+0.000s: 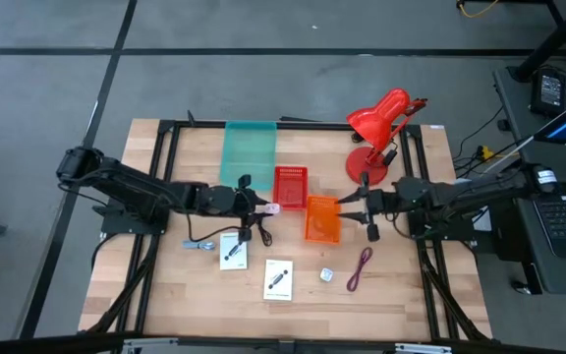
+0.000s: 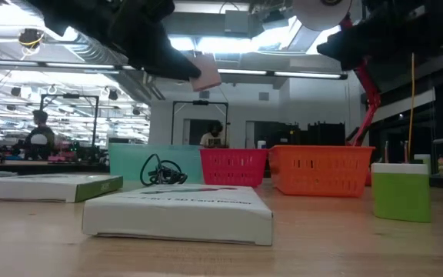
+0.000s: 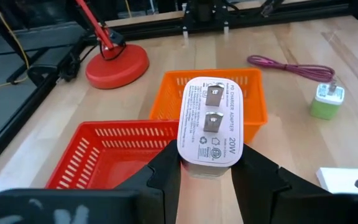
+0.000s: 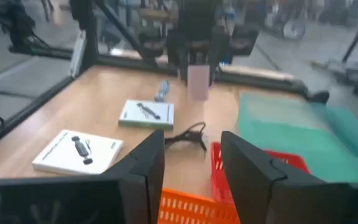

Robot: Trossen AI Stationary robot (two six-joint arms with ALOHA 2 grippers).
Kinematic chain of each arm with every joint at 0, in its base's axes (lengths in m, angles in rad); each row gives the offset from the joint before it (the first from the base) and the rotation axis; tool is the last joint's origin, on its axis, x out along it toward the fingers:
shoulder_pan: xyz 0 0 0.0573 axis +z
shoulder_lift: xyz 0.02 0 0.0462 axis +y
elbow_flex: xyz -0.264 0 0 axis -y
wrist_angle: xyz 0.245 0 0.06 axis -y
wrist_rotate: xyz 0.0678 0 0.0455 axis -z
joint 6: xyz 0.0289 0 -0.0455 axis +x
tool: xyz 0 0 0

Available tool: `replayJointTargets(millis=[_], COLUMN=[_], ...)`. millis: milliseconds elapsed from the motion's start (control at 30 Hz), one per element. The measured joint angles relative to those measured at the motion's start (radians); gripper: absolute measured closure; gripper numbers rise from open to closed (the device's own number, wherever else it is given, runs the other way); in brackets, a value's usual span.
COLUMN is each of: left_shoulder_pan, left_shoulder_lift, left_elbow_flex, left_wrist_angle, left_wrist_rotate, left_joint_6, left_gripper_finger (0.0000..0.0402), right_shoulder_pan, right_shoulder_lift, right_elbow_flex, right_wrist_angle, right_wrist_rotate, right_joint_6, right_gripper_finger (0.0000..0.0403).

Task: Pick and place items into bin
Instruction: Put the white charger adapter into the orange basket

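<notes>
Wooden worktop (image 1: 165, 295), lab room behind — my left claw (image 1: 263, 207) grips a white charger adapter (image 3: 211, 119) above the red basket (image 1: 290, 185), next to the orange basket (image 1: 322, 219). My right claw (image 1: 354, 209) hangs over the orange basket w/ fingers spread, nothing betw. them. Two white cards (image 1: 234, 250) (image 1: 279, 279), black cable (image 1: 260, 234), dark red cable (image 1: 362, 267) & a small green-white charger (image 3: 327, 101) lie on the worktop.
</notes>
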Motion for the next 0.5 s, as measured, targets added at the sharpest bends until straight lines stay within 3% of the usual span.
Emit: replayJointTargets(millis=[167,500], left_shoulder_pan=[0.006,0.005], left_shoulder_lift=[0.0,0.001], left_elbow_flex=[0.003,0.003], left_wrist_angle=[0.004,0.037], left_wrist_rotate=[0.0,0.055], left_joint_6=[0.0,0.037], left_gripper_finger=[0.0293,0.0293], right_shoulder_pan=[0.056,0.065], right_shoulder_lift=[0.141,0.421], right_elbow_flex=[0.084,0.192], right_wrist_angle=[-0.018,0.218], right_wrist_rotate=[0.109,0.12], right_joint_6=[-0.002,-0.058], right_gripper_finger=[0.0263,0.0263])
